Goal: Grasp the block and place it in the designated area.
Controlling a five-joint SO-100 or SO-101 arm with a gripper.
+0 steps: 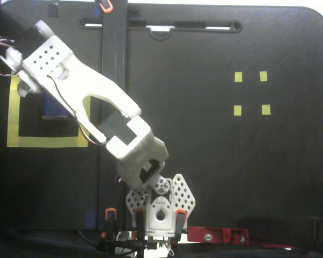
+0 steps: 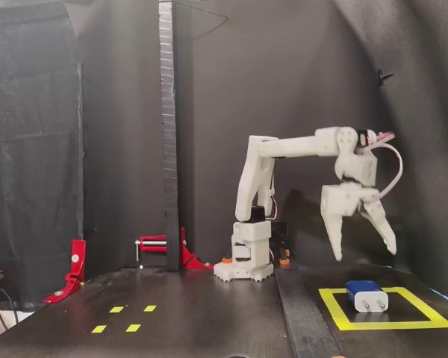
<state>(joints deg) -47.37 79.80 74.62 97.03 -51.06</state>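
- While a fixed view from above hides most of the block [image 1: 54,109] behind the arm [image 1: 91,102], the fixed view from the front shows the whole block [image 2: 366,296], blue on top, white at the front face with 2 prongs.
- Only the front view shows the whole claw [image 2: 362,253]; from above it is mostly hidden under the wrist.
- Block lies flat inside the yellow square [image 2: 336,307], toward its back side, touching no tape in the front view.
- From above, the square [image 1: 43,142] sits near the worktop's left edge; the 4 small yellow marks [image 1: 251,93] sit toward the right edge, well apart from it.
- Claw is spread wide, released, its 2 fingers pointing down and splayed.
- Claw holds nothing and touches nothing; it hangs above the block with clear air between them.
- Red clamps [image 2: 162,245] stand near the arm's base.
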